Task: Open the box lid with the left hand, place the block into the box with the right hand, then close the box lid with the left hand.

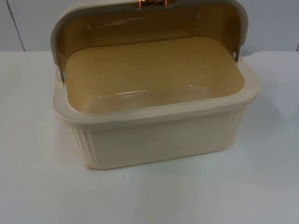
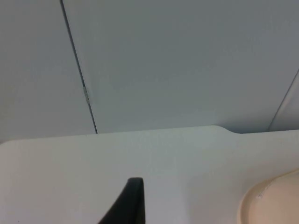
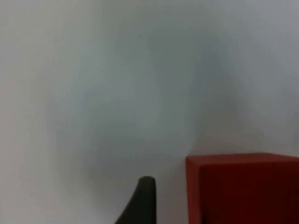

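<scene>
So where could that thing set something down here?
Inside the open box, whose floor is bare under the raised lid. Bare table also lies in front of the box and on both sides. The red block sits on the table.

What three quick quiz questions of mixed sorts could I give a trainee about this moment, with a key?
1. True or false: the box stands with its lid raised.
2. What lies inside the box? A) a red block B) nothing visible C) a cup
3. Fill in: the right wrist view shows a ___ block beside the right arm's fingertip.

Key: 1 true. 2 B. 3 red; the block sits on the white table, not yet in the box. The left arm's fingertip hangs over the table with the box's rim nearby.
</scene>
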`<state>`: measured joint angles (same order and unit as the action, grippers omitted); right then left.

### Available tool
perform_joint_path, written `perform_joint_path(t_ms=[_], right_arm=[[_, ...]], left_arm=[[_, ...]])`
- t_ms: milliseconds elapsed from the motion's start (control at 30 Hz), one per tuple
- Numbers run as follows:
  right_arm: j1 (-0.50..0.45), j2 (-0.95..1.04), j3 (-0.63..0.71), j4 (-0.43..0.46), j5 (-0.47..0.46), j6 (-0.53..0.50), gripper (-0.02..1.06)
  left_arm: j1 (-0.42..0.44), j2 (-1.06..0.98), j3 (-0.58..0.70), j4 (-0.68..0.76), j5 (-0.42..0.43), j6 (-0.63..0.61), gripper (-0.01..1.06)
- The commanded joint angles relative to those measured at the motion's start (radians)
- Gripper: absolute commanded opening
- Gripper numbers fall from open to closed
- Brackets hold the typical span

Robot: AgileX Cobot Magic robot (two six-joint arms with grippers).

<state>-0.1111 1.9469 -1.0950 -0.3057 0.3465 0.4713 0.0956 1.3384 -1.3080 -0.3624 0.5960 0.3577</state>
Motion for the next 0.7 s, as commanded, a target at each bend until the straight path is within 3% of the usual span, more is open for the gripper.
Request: perform_joint_path(t_ms=[0,667], right_arm=[[-0.018,0.003,-0.006,-0.002,0.004,0.008,0.81],[-0.024,0.031,-0.006,0.038,0.012,-0.001,0.81]], left_arm=[[0.003,-0.001,-0.003,0.008,-0.008,0.002,1.02],[0.003,-0.001,-0.003,0.007,-0.028,0.002,1.02]])
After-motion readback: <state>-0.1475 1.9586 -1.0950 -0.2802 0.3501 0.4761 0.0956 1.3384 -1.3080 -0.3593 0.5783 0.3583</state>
